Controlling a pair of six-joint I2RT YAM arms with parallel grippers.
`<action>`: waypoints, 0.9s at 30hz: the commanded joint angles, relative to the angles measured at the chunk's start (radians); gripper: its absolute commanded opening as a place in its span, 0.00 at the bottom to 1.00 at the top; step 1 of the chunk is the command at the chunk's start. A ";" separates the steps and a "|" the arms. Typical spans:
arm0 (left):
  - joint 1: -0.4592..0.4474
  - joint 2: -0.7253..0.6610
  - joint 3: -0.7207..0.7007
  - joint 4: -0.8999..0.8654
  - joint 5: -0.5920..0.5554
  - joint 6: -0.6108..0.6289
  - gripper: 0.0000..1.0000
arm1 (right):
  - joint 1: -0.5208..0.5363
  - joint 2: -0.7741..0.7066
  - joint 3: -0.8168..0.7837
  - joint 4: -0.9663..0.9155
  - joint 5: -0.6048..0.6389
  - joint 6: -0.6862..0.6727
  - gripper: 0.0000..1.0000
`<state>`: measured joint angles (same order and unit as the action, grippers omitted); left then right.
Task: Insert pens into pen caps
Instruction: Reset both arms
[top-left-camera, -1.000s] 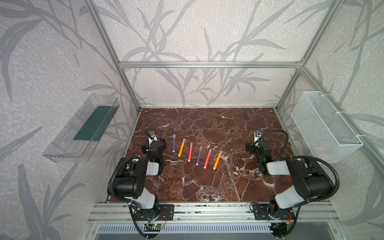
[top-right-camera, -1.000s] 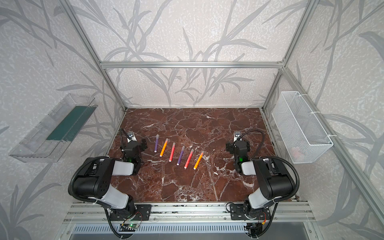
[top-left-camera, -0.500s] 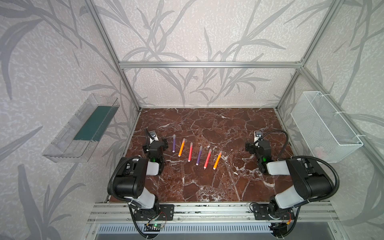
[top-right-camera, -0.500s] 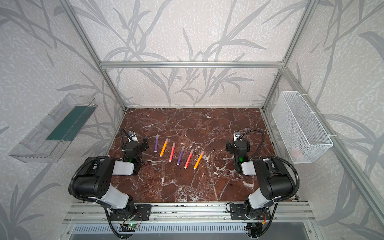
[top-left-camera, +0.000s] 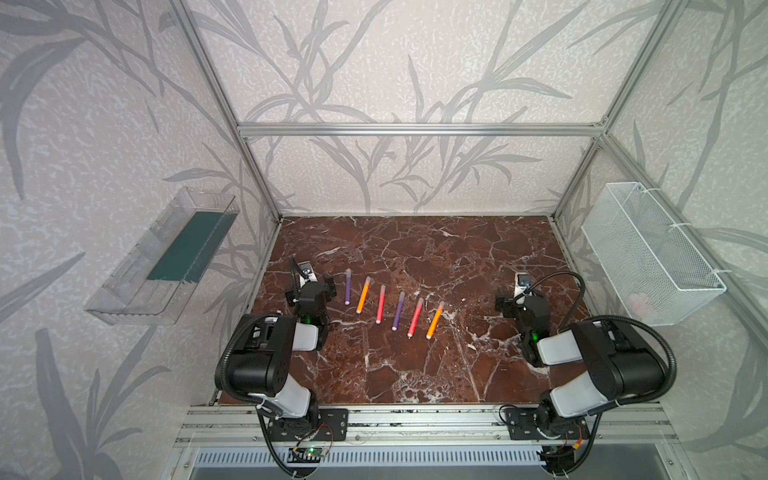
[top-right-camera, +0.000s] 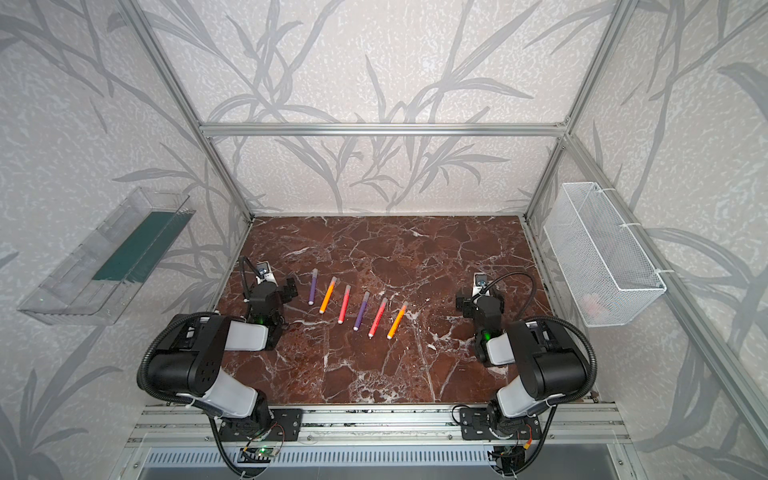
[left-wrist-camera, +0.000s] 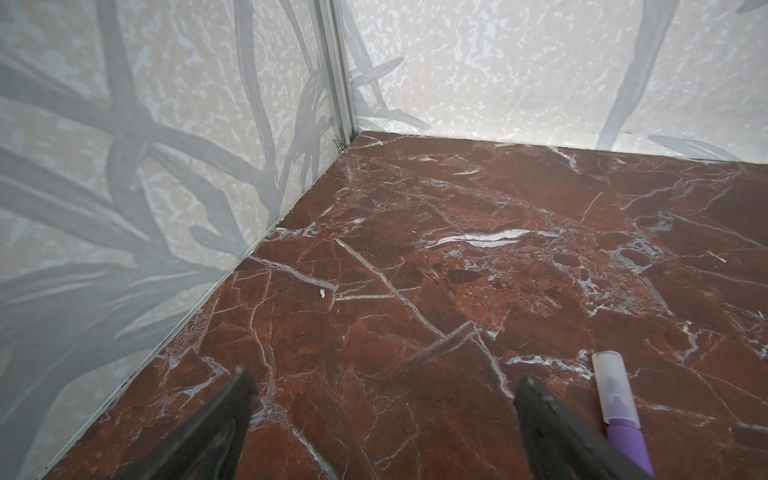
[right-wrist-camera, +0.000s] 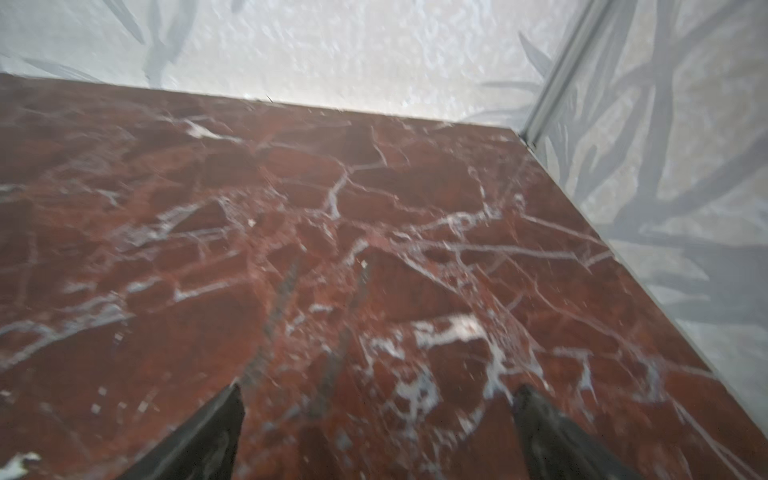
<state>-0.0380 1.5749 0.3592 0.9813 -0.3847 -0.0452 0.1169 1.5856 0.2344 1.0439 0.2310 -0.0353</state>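
Jaws of the left gripper stand wide apart and grasp nothing, low over the table. The first purple pen lies just beside them on their right side, its long axis about parallel to them and its clear pen cap at the far end. From it the six pens go in a row to the right, each pointing away from the robot with a slight lean and each seeming to wear a cap already. Jaws of the right gripper are also wide and empty, well apart from the last orange pen, so I judge the left arm the nearer one.
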 joint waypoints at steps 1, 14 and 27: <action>-0.001 0.007 0.001 0.025 0.006 0.001 0.99 | 0.002 -0.065 0.181 -0.269 -0.041 0.006 0.99; -0.002 0.008 0.000 0.030 0.006 0.002 0.99 | 0.012 -0.025 0.152 -0.133 -0.075 -0.026 0.99; -0.002 0.005 -0.002 0.030 0.007 0.002 0.99 | 0.009 -0.042 0.165 -0.185 -0.087 -0.027 0.99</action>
<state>-0.0380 1.5764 0.3477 0.9966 -0.3725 -0.0452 0.1307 1.5517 0.3843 0.8654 0.1474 -0.0578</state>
